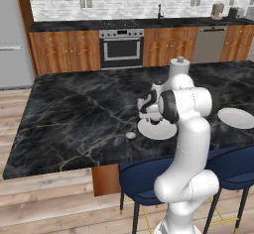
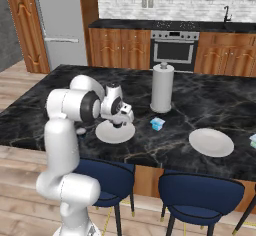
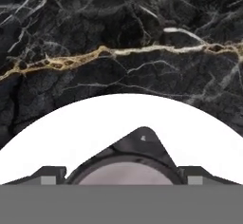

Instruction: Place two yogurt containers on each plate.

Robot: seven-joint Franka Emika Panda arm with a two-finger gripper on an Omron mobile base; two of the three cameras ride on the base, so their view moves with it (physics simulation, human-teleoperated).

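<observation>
Pincer (image 3: 122, 178) spread, straddling dark yogurt cup (image 3: 124, 171) on plate (image 3: 71, 133) near surface's front edge; contact indeterminable.

Plates: two, one (image 2: 115, 132) under the arm, one (image 2: 211, 142) apart. Yogurt cups: four seen; dark (image 1: 130, 135), dark (image 3: 126, 173), light blue (image 2: 158, 124), light blue (image 2: 253, 140). Paper-towel roll (image 2: 162, 88): one. Stools: two, first (image 2: 197, 190), second (image 2: 107, 177).

Black marble kitchen island (image 1: 74, 114) with gold and white veins, plain white plates (image 2: 211, 142), dark yogurt cup (image 3: 126, 171) with pale top, light blue cup (image 2: 158, 124), white paper-towel roll (image 2: 162, 87), navy stools (image 2: 197, 192)
</observation>
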